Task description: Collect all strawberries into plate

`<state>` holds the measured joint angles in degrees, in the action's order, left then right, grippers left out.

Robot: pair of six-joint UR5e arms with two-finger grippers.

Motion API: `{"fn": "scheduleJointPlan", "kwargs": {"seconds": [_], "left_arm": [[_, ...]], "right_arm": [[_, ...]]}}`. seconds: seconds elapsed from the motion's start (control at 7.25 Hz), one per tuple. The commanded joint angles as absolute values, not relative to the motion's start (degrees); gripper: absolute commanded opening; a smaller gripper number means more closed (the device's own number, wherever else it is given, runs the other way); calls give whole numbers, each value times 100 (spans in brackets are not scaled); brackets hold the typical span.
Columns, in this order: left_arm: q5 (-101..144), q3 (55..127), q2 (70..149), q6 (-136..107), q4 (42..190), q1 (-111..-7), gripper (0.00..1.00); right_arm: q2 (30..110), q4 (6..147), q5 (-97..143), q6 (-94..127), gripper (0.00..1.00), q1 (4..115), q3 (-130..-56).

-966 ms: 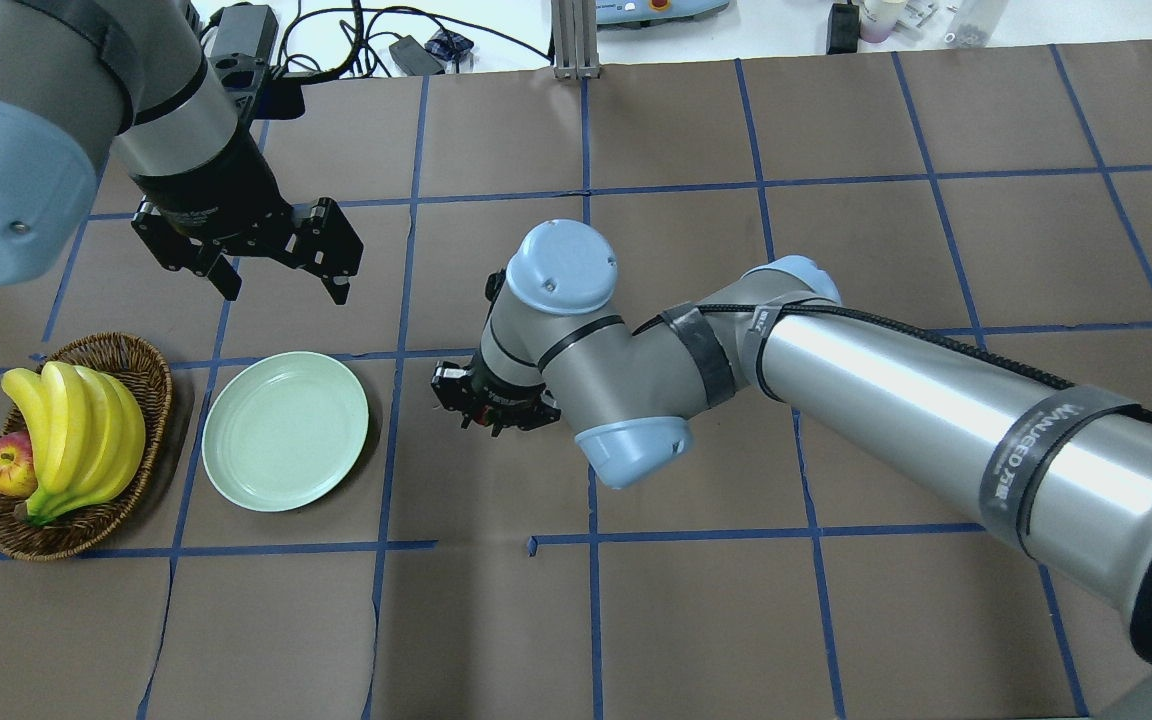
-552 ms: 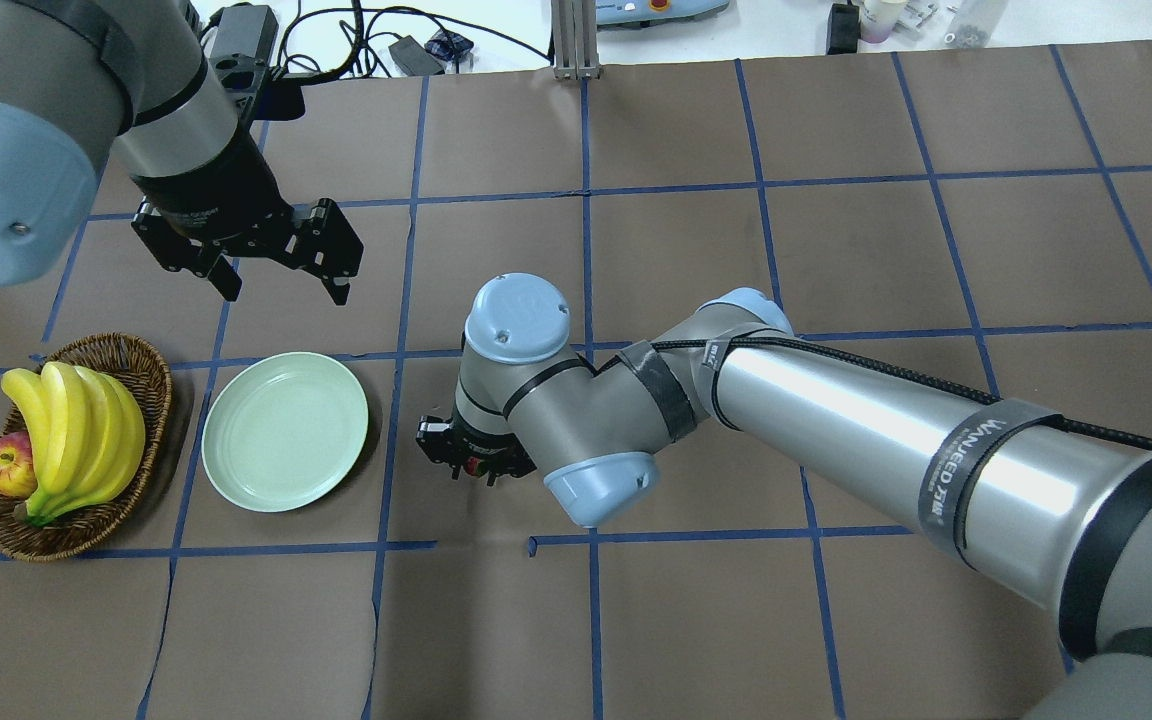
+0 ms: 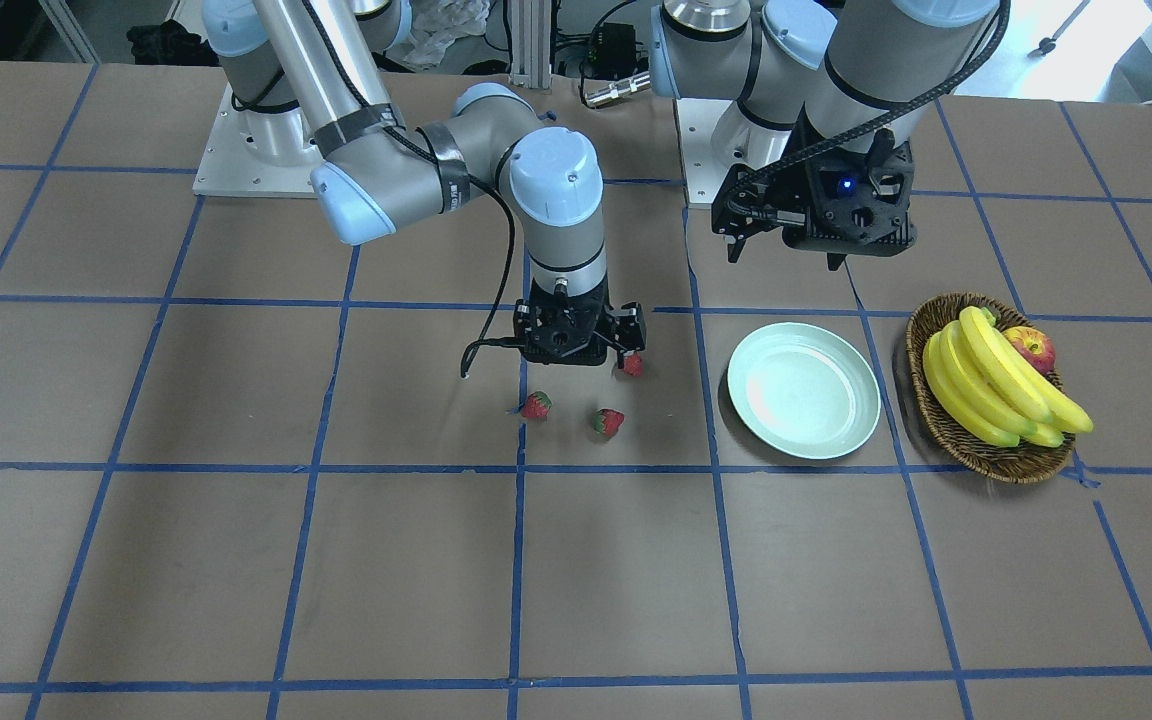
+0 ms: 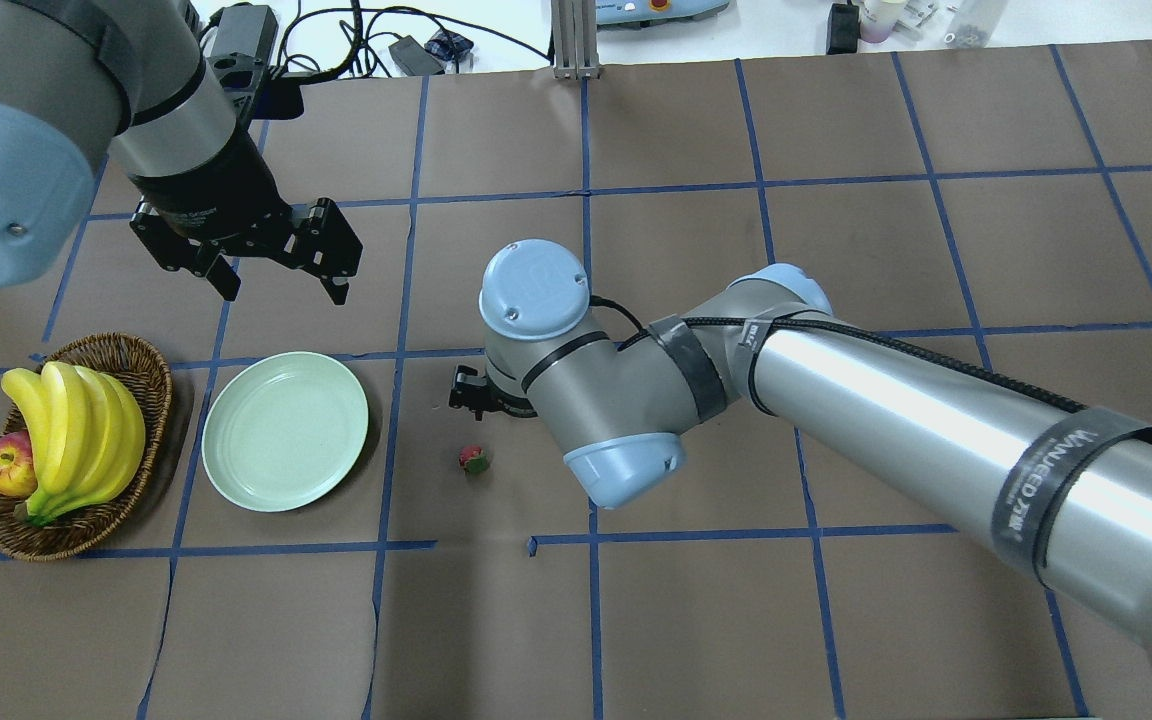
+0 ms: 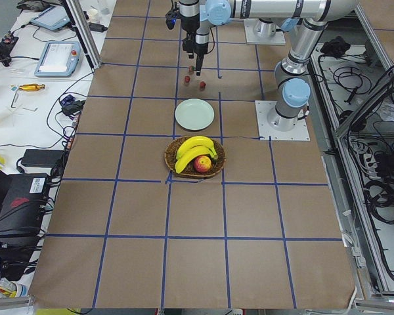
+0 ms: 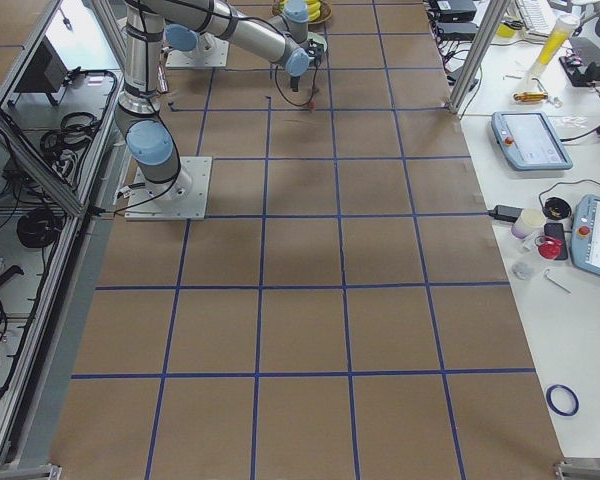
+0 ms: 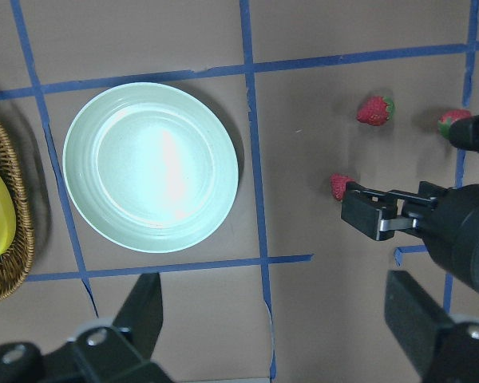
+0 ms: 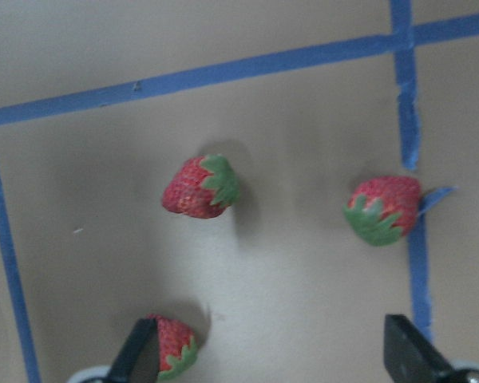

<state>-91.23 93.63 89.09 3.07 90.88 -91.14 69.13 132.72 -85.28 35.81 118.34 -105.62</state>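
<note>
Three strawberries (image 8: 199, 187) lie on the bench (image 4: 696, 620) beside the plate (image 4: 285, 431), apart from it. The right gripper (image 8: 271, 351) hangs over them, jaws wide, one berry just beside, perhaps touching, a finger. The left gripper (image 4: 286, 295) hovers near the plate, jaws wide.

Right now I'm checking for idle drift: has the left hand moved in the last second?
No. The left hand hangs open at the same spot beyond the plate, just as a second ago.
</note>
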Motion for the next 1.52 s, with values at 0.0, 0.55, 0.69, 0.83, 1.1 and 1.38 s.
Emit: {"fn": "scheduleJointPlan", "kwargs": {"seconds": [0.0,0.55,0.69,0.83,1.1,1.38], "left_arm": [[-9123,9360,8921,308,9088,-9114,100],[-9114,9360,8938,308,9088,-9114,100],[-9106,9360,8947,299,9088,-9114,100],[-9097,9352,8939,299,9088,-9114,100],[-9097,9352,8939,299,9088,-9114,100],[-9070,9360,9000,281,9079,-9114,100]], "right_arm": [[7809,11392,-8710,1724,100,10632,-10468],[8464,8732,-9130,721,100,9695,-8654],[8481,8719,-9149,721,100,9625,-8422],[8621,8710,-9149,721,100,9589,-8385],[8657,8737,-9219,207,100,9353,-8446],[8692,8666,-9176,-176,100,9255,-8420]]}}
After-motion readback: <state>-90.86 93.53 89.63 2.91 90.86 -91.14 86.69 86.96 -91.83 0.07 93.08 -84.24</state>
